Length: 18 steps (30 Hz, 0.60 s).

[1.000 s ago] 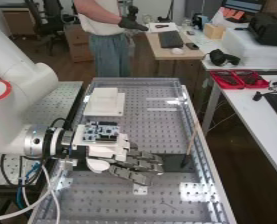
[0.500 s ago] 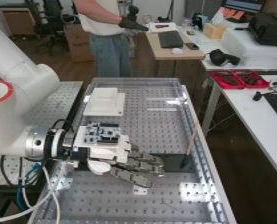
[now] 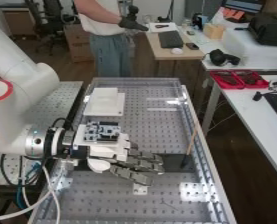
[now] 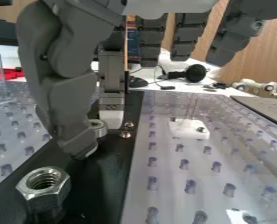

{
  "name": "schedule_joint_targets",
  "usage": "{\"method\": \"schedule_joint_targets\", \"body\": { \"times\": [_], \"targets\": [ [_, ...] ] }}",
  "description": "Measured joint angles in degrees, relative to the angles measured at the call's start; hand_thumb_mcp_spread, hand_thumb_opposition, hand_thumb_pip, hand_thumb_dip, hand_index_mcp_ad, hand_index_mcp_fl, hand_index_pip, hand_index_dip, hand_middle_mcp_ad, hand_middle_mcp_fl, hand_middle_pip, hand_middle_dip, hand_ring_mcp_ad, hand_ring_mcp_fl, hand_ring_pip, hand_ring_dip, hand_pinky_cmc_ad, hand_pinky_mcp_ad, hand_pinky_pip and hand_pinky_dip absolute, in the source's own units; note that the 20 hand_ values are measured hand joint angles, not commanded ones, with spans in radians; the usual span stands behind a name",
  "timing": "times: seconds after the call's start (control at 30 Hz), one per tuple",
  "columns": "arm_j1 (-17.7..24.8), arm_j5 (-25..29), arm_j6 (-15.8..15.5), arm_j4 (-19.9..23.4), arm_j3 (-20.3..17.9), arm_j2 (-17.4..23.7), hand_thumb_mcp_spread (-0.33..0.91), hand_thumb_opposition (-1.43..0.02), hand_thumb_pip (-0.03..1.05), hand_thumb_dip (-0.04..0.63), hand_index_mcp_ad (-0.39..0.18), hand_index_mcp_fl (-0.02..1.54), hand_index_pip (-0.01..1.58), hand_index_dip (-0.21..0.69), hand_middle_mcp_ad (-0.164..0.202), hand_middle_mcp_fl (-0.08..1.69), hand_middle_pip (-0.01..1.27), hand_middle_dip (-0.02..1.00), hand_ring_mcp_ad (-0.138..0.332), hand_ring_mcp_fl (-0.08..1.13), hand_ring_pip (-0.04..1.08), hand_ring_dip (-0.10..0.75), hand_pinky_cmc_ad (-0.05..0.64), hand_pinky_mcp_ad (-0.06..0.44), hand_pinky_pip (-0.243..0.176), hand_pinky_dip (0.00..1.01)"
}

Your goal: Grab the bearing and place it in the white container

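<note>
Bearing [image 4: 98, 129]: a small metal ring pinched between the thumb [image 4: 67, 95] and one finger [image 4: 111, 80] of the hand [image 3: 137, 165], low over the black strip [image 3: 174, 163]. The other fingers [image 4: 183, 37] extend forward, slightly bent and a little apart.

Nut [image 4: 45, 187]: hexagonal, its threaded bore facing up, on the strip near the thumb tip. Two small metal studs [image 4: 127, 130] lie just beside the bearing.

White plate [image 4: 188, 129]: a small rectangle bearing studs, flat on the perforated bench [image 3: 158, 209], apart from the strip.

Stick [image 3: 191, 145]: slender and wooden, its dark tip down at the strip, slightly tilted, beyond the fingertips.

White container [image 3: 105, 96]: toward the bench's far end, on the arm's side, well apart from the hand.

Circuit board [image 3: 102, 131]: mounted on the back of the hand.
</note>
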Motion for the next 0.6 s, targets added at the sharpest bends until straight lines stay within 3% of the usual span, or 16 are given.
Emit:
{"method": "schedule_joint_targets", "body": {
  "times": [0.6],
  "targets": [
    [0.3,0.2,0.4,0.8,-0.2,-0.1,0.55,-0.89,0.45,0.284,-0.113,0.38,1.25,0.297,0.056,0.01,0.15,0.14,0.113,0.00,0.09,-0.002,0.344,0.234,-0.105,0.14]
  ]
}}
